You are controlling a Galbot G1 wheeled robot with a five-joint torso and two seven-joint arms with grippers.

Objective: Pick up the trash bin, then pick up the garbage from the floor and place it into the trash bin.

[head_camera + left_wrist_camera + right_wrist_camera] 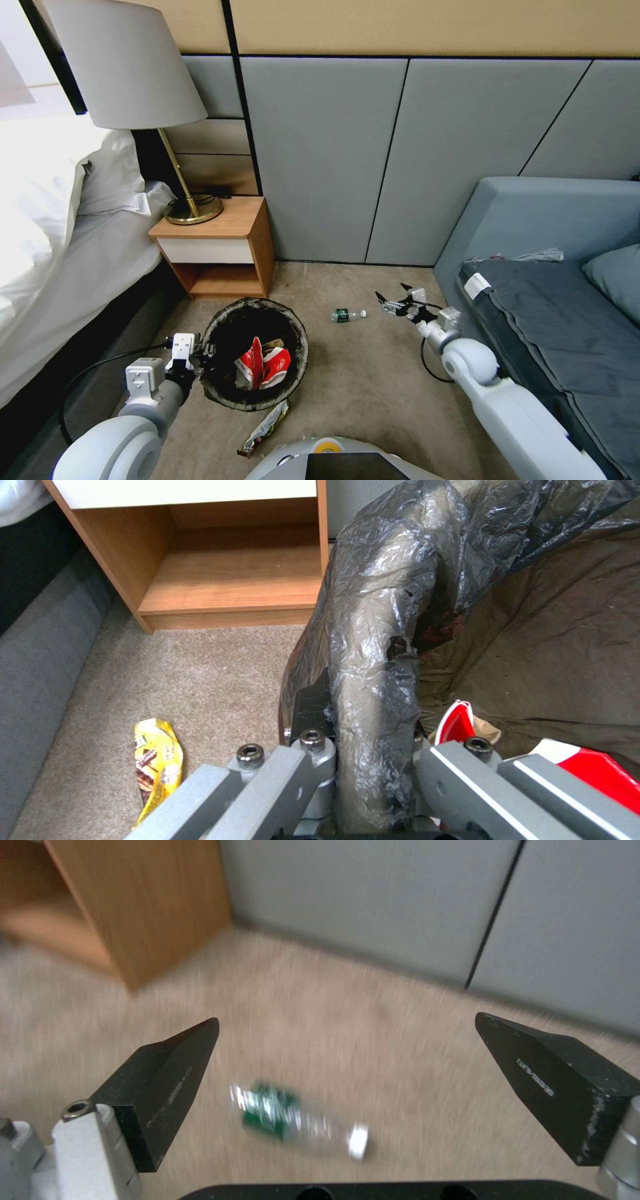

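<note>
**Bin in my left pincer, bottle on the carpet ahead of my right**

The white wall of the small round trash bin [254, 353] is hidden under its dark bag liner, and my left gripper [202, 358] is partly lost behind the crumpled plastic where its fingers [460, 775] are clamped on the near-left rim, one inside and one outside. Inside the bin lie red-and-white cartons [262, 365] with a scrap of brown paper behind them. A shiny yellow snack wrapper [265, 428] lies on the beige carpet just near of the bin, its print too small to read. My left arm reaches forward low, beside the wooden nightstand [220, 248]. My right arm stretches forward and leftward from the grey sofa [533, 227] side, the right gripper [389, 302] spread wide. The small green-labelled clear plastic bottle [293, 1119] lies on its side on the floor just left of it, blurred in the wrist view, untouched between bin and sofa.
</note>
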